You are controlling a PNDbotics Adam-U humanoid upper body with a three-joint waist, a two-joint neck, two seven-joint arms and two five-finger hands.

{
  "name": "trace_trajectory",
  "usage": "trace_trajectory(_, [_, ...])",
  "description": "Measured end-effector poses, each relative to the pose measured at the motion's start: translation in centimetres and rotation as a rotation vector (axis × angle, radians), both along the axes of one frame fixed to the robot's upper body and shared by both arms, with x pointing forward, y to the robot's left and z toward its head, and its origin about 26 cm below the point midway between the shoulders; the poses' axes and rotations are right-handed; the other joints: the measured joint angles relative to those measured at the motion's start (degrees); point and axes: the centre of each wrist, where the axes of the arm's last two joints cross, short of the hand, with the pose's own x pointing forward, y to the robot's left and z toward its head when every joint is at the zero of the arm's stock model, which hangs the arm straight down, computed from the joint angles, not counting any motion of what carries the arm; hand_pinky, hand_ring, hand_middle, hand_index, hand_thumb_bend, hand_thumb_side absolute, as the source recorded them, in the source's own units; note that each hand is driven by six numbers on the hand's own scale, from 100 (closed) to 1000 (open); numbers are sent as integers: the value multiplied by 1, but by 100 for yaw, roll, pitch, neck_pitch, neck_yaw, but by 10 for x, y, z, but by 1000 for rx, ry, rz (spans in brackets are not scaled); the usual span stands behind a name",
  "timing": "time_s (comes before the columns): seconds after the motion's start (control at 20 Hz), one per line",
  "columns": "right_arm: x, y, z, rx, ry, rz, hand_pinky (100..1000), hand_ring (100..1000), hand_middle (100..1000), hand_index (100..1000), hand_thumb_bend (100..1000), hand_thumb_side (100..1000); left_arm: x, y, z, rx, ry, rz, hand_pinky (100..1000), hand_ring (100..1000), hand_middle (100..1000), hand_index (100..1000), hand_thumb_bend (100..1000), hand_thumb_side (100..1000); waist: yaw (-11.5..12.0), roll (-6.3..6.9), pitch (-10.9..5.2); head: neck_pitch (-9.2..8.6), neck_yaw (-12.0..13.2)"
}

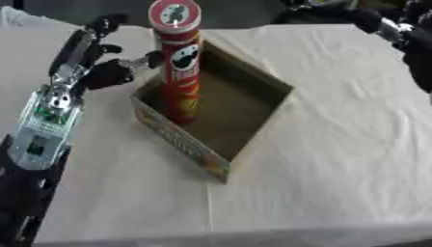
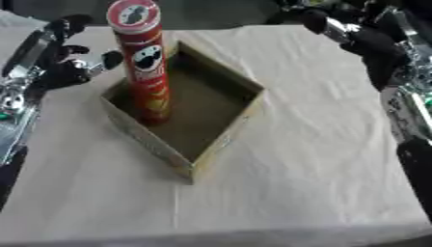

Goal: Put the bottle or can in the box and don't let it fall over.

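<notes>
Upright in the near-left corner of the open brown cardboard box (image 1: 253, 113) on the white-clothed bench (image 1: 337, 169), the tall red cylindrical crisps can (image 1: 179, 67) stands just right of the left hand (image 1: 105, 72), whose fingers are spread and hold nothing, while the right hand (image 2: 371, 41), farther off, cannot be read.

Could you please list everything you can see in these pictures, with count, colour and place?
Crisp can: one, red with a white-rimmed red lid, standing upright inside the box, in its left corner.
Box: one, open-topped cardboard, brown inside with a printed outer side, set askew at mid-table.
Tablecloth: one, white, creased, covering the table.
Left robot hand: one, black, fingers open, just left of the can and apart from it.
Right robot hand: one, black, raised at the upper right, away from the box; finger state unclear.
</notes>
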Motion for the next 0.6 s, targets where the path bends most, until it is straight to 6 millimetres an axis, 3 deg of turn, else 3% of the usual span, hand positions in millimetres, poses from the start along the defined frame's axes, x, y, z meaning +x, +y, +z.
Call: trace_trajectory(0.6, [-1, -2, 2, -8, -6, -7, 963, 926, 895, 986, 870, 263, -45, 81, 15, -121, -59, 175, 775, 1000, 913, 880, 631, 403, 52, 43, -14, 39, -93])
